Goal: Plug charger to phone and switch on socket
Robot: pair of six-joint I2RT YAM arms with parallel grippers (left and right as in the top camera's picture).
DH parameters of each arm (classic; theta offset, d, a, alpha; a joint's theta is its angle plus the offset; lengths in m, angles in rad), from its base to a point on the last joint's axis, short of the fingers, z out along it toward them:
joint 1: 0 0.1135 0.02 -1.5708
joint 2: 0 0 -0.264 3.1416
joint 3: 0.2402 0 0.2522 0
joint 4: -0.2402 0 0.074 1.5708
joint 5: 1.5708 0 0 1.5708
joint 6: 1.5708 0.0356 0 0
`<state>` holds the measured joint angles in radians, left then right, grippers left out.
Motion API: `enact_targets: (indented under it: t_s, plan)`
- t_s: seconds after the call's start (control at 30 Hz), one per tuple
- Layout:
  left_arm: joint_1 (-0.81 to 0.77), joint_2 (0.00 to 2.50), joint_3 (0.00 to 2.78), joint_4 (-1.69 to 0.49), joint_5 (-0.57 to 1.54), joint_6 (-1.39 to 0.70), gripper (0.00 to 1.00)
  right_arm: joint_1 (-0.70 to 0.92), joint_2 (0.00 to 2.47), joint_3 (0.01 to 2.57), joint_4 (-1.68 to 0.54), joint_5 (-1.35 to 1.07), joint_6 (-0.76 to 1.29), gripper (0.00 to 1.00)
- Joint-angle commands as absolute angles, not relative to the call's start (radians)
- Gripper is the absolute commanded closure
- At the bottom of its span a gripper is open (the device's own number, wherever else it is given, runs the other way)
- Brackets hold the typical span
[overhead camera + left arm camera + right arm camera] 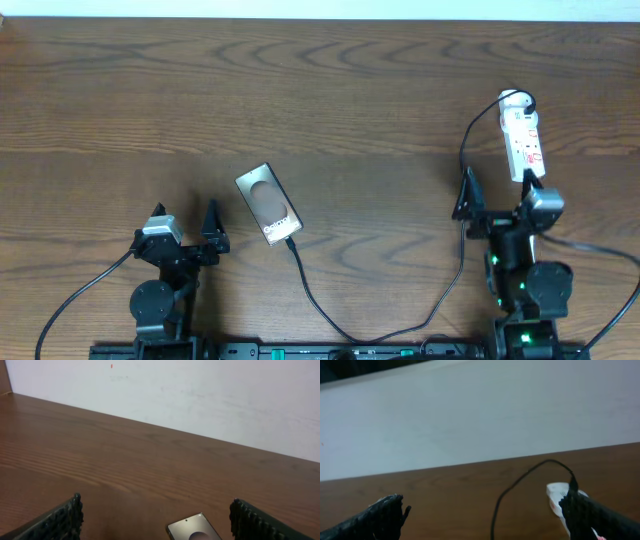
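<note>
Phone, a thin glossy slab lying flat and skewed on the wood-grain table just beyond the left gripper, is probably light, stiff and slippery, best pinched across its long edges. Charger, a limp black cable w/ its tip at the phone's near short edge (seated or not: cannot tell), is best held at that rigid tip; socket, a white strip w/ red marks, lies far right, its near end overlapped by one finger of the right gripper. Both grippers are spread wide, holding nothing; a plain white wall stands behind the table.
</note>
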<state>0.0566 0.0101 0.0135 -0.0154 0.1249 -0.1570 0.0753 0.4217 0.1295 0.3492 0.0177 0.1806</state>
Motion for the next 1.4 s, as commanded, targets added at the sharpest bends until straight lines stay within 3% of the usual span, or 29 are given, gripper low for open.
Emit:
enact_targets:
  t_s: [0.0,0.43,1.37]
  plan:
    - [0.06,0.004,0.004,-0.06,0.142,-0.154,0.09,0.08,0.338,0.064,0.346,0.035,0.126,0.01]
    - [0.06,0.004,0.004,-0.06,0.142,-0.154,0.09,0.08,0.105,0.006,-0.061,0.07,0.088,0.01]
    - [0.06,0.004,0.004,-0.06,0.142,-0.154,0.09,0.078,0.005,0.006,-0.07,0.069,0.043,0.01]
